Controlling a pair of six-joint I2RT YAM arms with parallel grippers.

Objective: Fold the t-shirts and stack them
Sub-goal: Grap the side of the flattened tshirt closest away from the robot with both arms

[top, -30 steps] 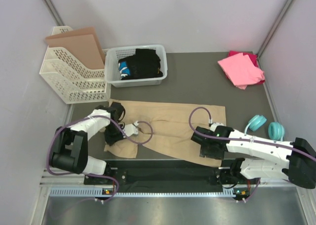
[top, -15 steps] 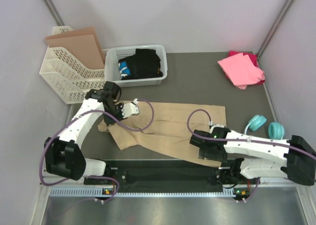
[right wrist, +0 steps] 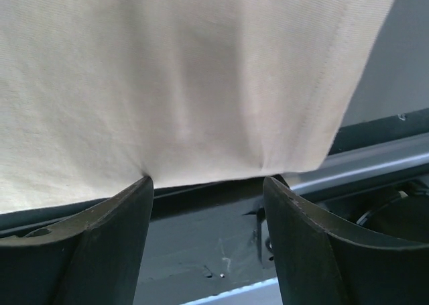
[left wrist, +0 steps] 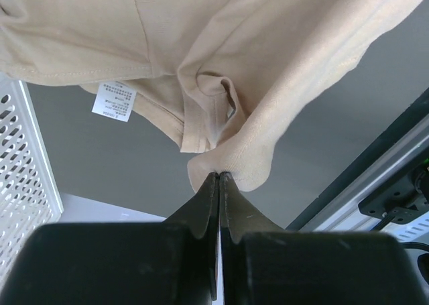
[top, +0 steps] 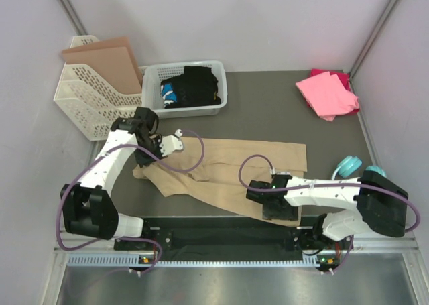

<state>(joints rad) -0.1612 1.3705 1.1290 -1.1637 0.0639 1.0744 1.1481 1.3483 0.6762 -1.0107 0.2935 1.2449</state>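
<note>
The tan t-shirt (top: 231,167) lies spread across the near half of the dark table, with its left end bunched and lifted. My left gripper (top: 147,154) is shut on that end, and in the left wrist view the left gripper (left wrist: 219,175) pinches a small fold of the tan t-shirt (left wrist: 255,57), which hangs from it with a white label (left wrist: 114,100) showing. My right gripper (top: 273,208) is at the shirt's near hem. In the right wrist view the right gripper (right wrist: 208,184) is open, its tips at the hem of the tan t-shirt (right wrist: 194,77). A bright pink t-shirt (top: 326,94) lies on a darker magenta one (top: 340,76) at the back right.
A white basket (top: 155,100) of dark clothes stands at the back. Left of it is a white file rack (top: 94,110) holding a brown cardboard sheet (top: 107,60). Teal headphones (top: 352,165) lie at the right, near the right arm. A black rail (top: 221,236) runs along the near edge.
My left gripper has carried the shirt's left end up and toward the back, dragging the cloth. My right gripper has stayed at the near hem.
</note>
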